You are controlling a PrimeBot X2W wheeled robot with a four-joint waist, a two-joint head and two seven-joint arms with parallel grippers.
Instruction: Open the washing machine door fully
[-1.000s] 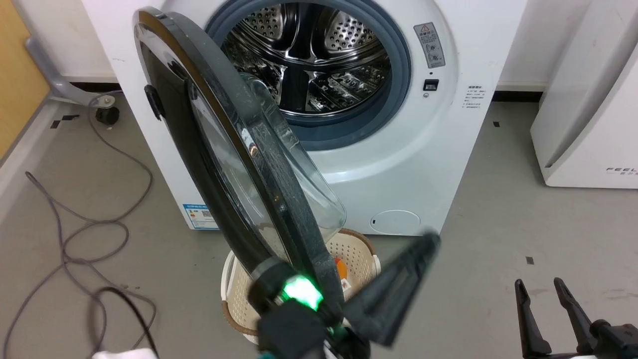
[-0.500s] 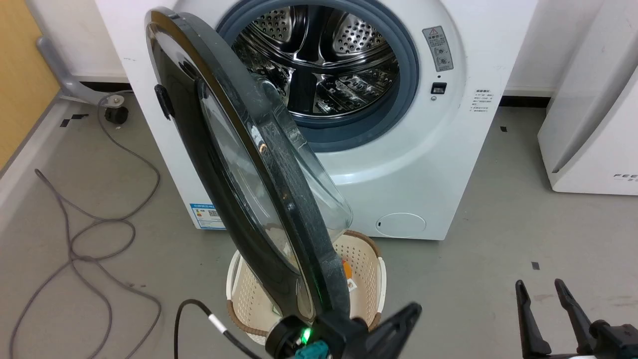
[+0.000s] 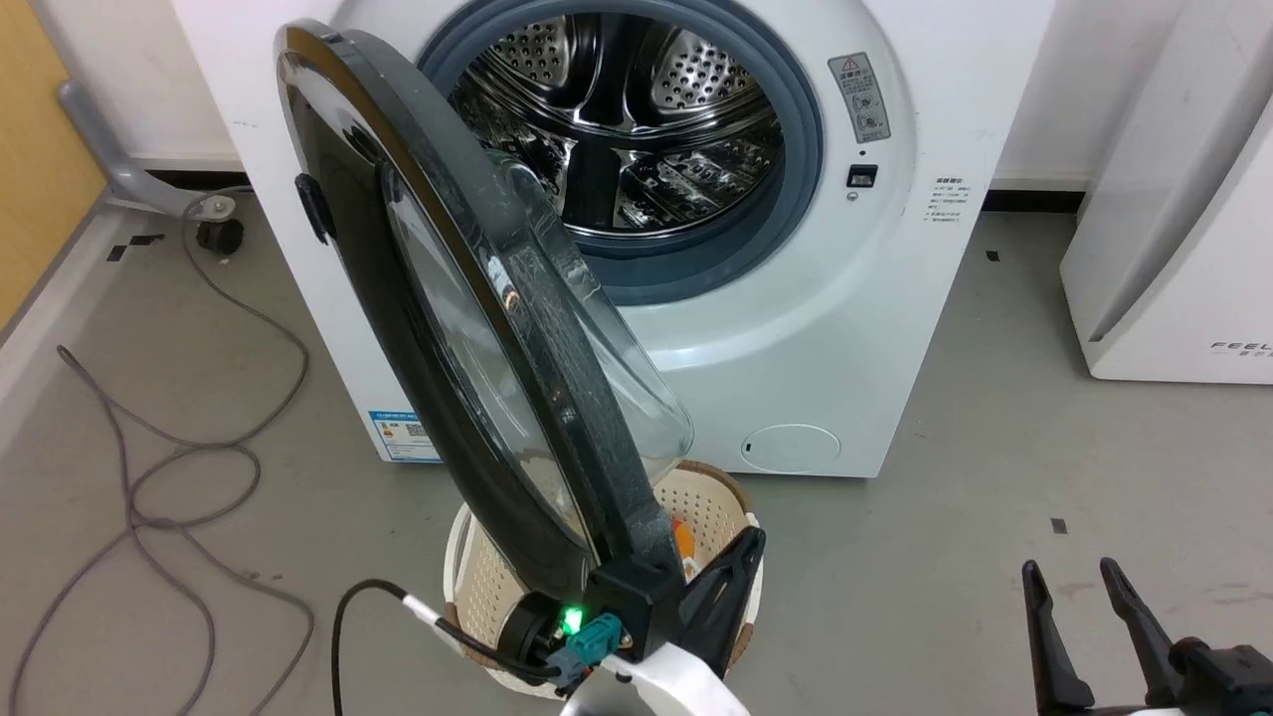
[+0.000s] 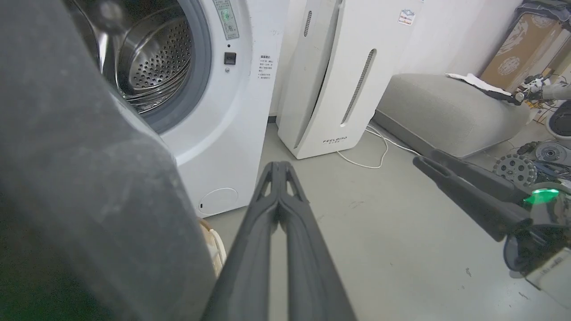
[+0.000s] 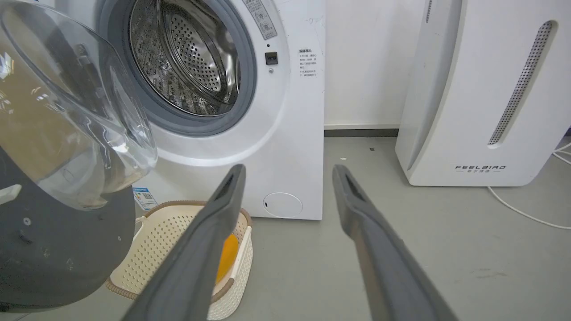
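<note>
Black left claw (image 4: 279,166) bears green light (image 3: 573,621), teal plug (image 3: 594,634).

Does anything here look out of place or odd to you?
Nothing looks broken or spilled. A cream basket sits on the floor right below the swung-out door, where it might get in the way, and loose grey cables trail across the floor left of the washer.
</note>
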